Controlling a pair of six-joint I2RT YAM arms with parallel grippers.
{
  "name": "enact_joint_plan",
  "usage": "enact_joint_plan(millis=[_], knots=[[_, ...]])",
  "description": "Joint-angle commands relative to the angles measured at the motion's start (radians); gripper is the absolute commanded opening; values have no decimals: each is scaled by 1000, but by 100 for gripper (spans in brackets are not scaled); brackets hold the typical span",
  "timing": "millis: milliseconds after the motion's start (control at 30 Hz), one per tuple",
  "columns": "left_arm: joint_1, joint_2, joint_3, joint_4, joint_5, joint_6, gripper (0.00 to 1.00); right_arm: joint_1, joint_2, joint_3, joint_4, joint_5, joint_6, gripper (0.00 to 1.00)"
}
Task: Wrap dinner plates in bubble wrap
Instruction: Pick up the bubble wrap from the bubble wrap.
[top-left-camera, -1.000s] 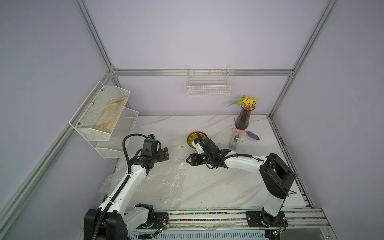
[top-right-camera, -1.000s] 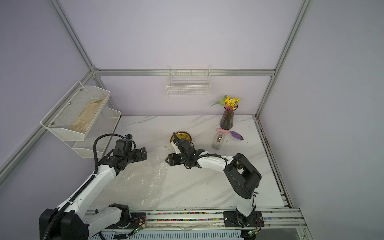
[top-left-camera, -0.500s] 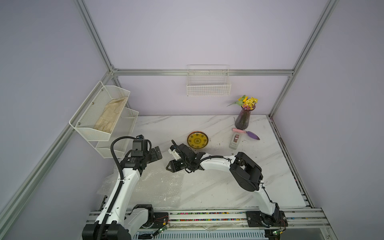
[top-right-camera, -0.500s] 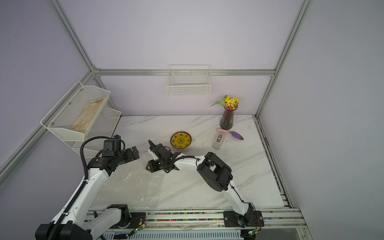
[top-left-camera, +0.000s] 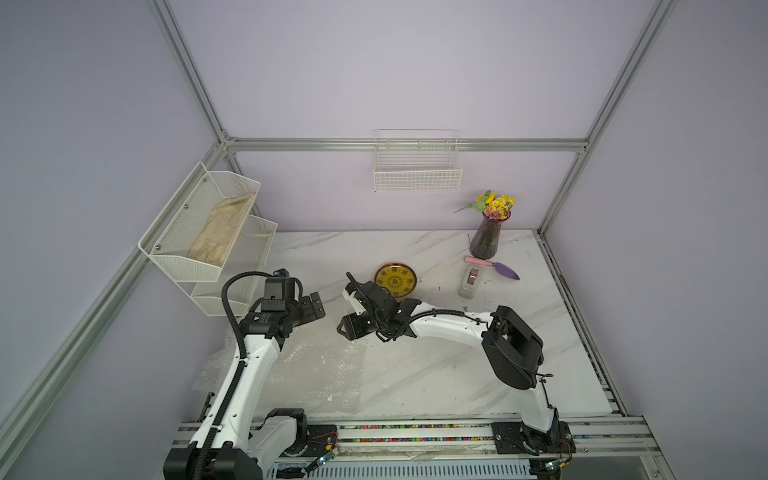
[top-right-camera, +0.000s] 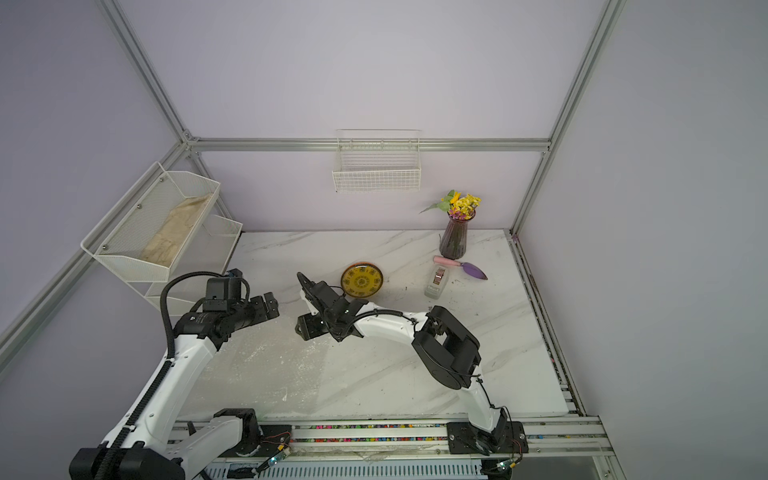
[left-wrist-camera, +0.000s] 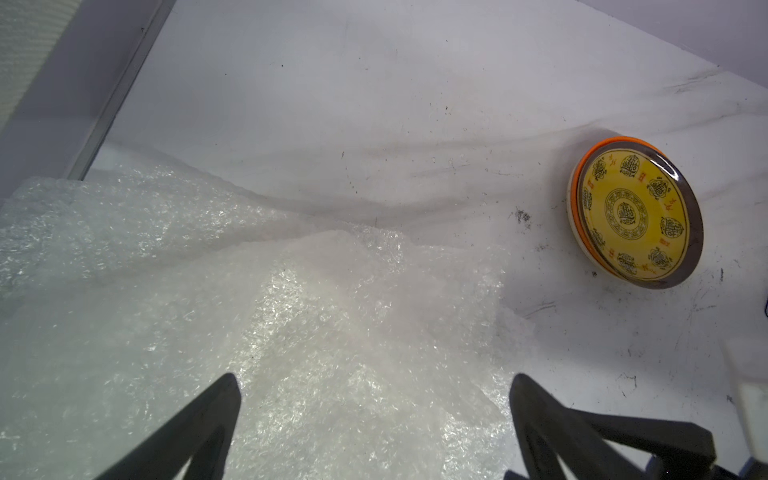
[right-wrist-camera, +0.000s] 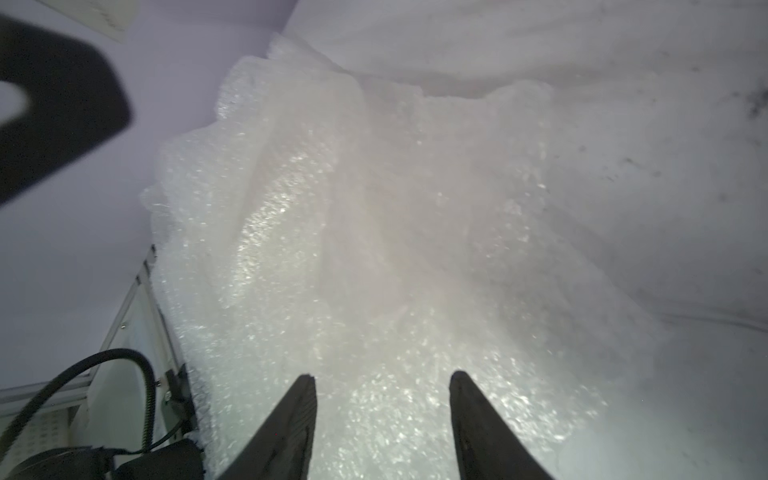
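Dinner plates: the stack sits mid-back on the desk, with the yellow patterned plate on top and an orange rim showing beneath. It is bare and lies clear of the wrap.
Bubble wrap: a crumpled sheet lies on the desk's near left, and its ridged far edge stops short of the plates.
Left end effector: the jaws are wide and empty, hovering above the wrap's far edge.
Right end effector: the jaws are parted but narrower and also empty, aimed at the wrap from the plates' side.
Step, as judged: catching the sheet to spread it flat.
Doing it well: come down on a raised ridge and pinch one layer only. Take two well-separated points — one per arm — and draw them apart gently so the film neither tears nor drags into the plates.
Nearby: the tape dispenser stands apart, right of the plates.
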Motion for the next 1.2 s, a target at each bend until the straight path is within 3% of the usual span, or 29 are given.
enact_joint_plan(millis=[0, 133, 200, 233, 333, 367, 533, 733, 900, 1033, 1167], knots=[[8, -12, 119, -13, -66, 14, 100, 9, 48, 28, 58, -91, 0, 58], [12, -17, 130, -19, -64, 26, 100, 9, 153, 126, 55, -82, 10, 56], [14, -14, 134, -25, -58, 29, 100, 10, 189, 174, 40, -76, 13, 47], [14, -14, 134, -26, -48, 29, 100, 10, 196, 184, 42, -70, 19, 40], [13, -15, 136, -25, 12, 38, 99, 10, 165, 191, 27, -45, 18, 4], [14, -15, 136, -22, 47, 58, 99, 10, 145, 186, 15, -39, 17, 0], [13, -8, 138, -22, 157, 75, 97, -24, 19, 142, -100, -36, 18, 0], [11, 4, 150, -57, 235, 42, 95, -196, -157, 17, -335, -193, 52, 0], [0, 55, 156, -134, 255, 11, 93, -355, -274, -48, -607, -283, -36, 0], [-35, 105, 126, -207, 219, -49, 84, -459, -342, -10, -927, -42, -138, 0], [-55, 184, 47, -248, 138, -241, 71, -514, -389, 19, -1085, 290, -137, 0]])
